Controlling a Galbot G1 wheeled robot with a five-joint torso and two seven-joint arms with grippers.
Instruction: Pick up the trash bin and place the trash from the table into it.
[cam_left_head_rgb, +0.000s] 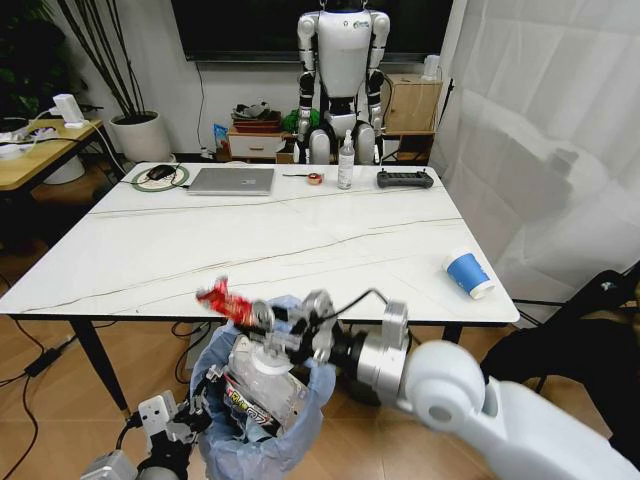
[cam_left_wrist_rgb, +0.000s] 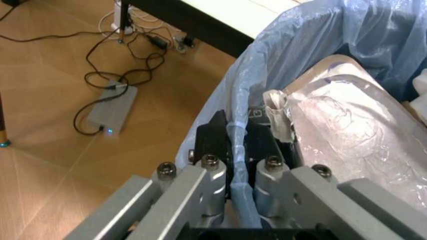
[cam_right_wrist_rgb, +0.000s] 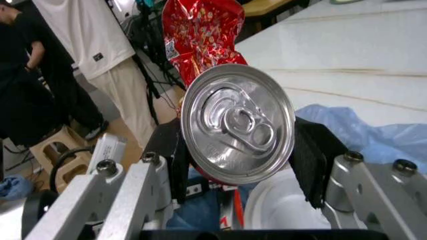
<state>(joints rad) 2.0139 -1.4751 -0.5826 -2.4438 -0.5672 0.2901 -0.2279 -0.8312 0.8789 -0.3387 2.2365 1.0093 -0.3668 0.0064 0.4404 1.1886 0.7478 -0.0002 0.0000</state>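
My right gripper (cam_right_wrist_rgb: 237, 165) clamps one crushed red can (cam_right_wrist_rgb: 227, 100) above the bin (cam_left_head_rgb: 255, 420). My left gripper (cam_left_wrist_rgb: 237, 145) pinches its crinkly blue bag rim, below the marble table's (cam_left_head_rgb: 270, 240) near edge. One blue cup (cam_left_head_rgb: 468, 273) lies far right.

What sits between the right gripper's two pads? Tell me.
A crushed red can, silver top facing the right wrist camera, is clamped between the right gripper's black pads. In the head view it hangs over the blue-lined trash bin.
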